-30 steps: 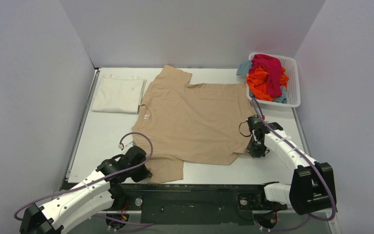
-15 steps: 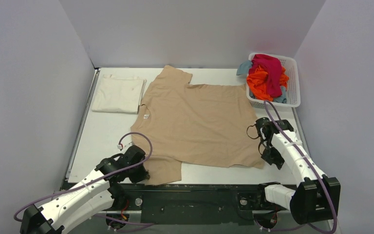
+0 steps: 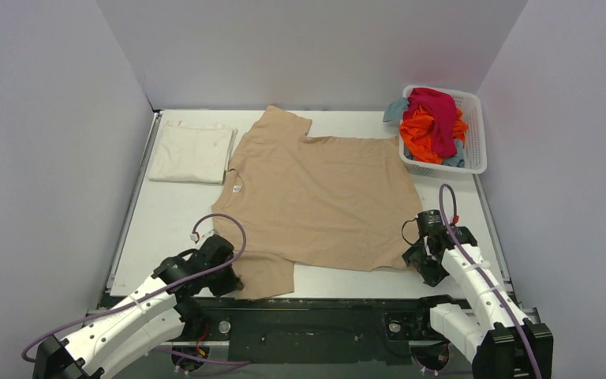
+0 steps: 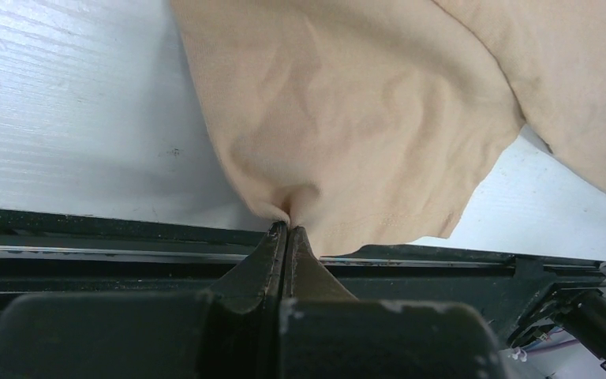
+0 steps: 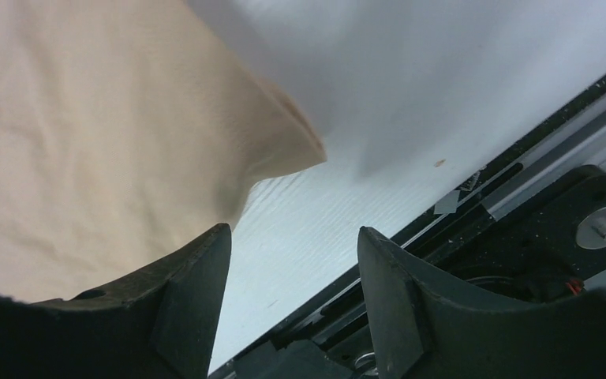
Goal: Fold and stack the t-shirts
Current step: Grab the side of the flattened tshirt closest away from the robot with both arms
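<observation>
— What covers the flat white table [image 3: 166, 229]?

— Mostly the large tan short-sleeved t-shirt [image 3: 316, 197]. It lies spread flat across the middle, neck to the left. The white plastic mesh basket [image 3: 478, 130] sits at the far right corner, and a folded cream-white shirt [image 3: 192, 151] lies at the far left, just beside the tan one.

— And inside the basket?

— A crumpled magenta shirt [image 3: 438, 114] lies over an orange one [image 3: 422, 134], and a teal one [image 3: 395, 109] hangs over the rim.

— The arms?

— The left gripper [image 4: 286, 229] has its jaws pressed together, pinching the edge of the tan shirt's near sleeve at the table's near edge. The right gripper [image 5: 292, 237] has its jaws spread apart and holds nothing. It sits low at the shirt's near right hem corner.

— Anything smaller?

— A small white neck label [image 3: 238, 188] at the collar.
</observation>
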